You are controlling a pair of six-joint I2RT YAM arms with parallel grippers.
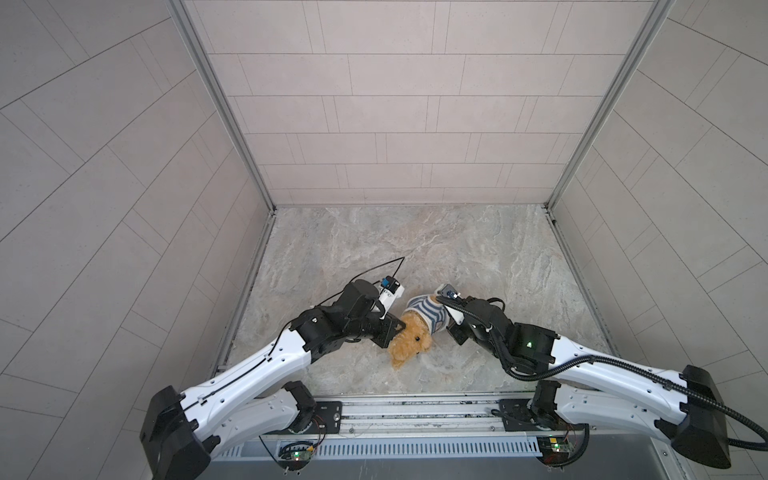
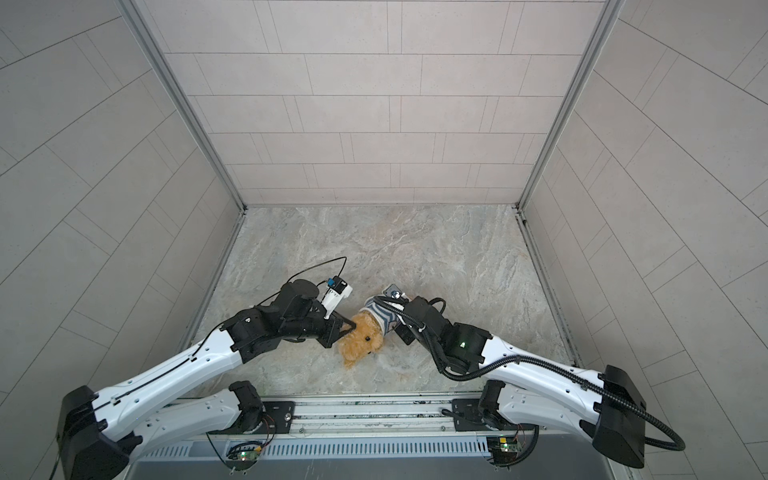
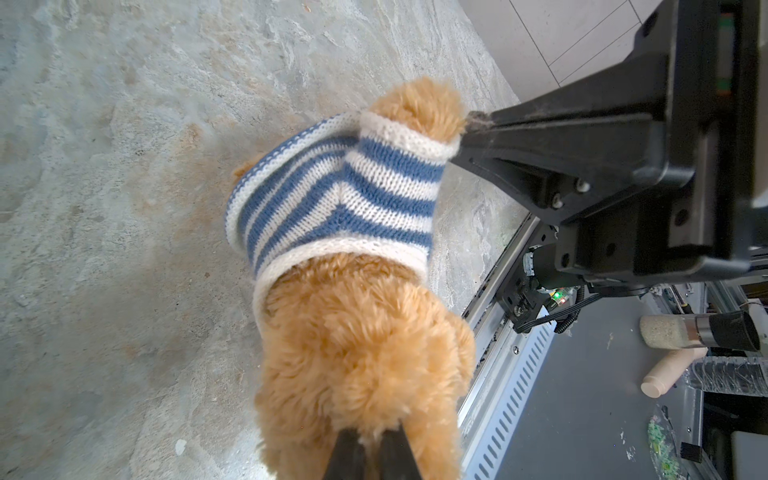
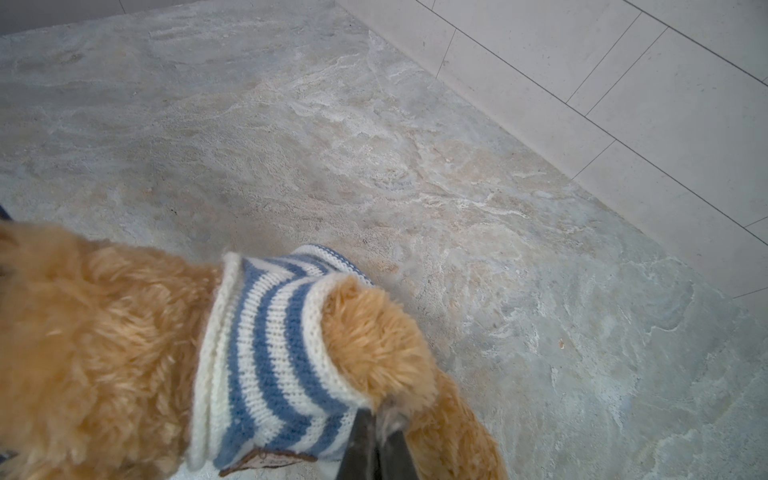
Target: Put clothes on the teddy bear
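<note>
- Two arms meet at the teddy bear (image 1: 409,338), near the table's (image 1: 415,249) front edge.
- Pressed together, the left pincer (image 3: 371,434) pinches its head fur.
- The right pincer (image 4: 376,419) pinches the paw poking from the striped shirt (image 1: 428,312) sleeve.

Left gripper (image 3: 370,436) reaches toward 2 o'clock, jaws pinched together. Right gripper (image 4: 376,419) reaches toward 10 o'clock, jaws pinched together.

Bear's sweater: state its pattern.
The sweater has blue and white stripes, clearest in the left wrist view.
</note>
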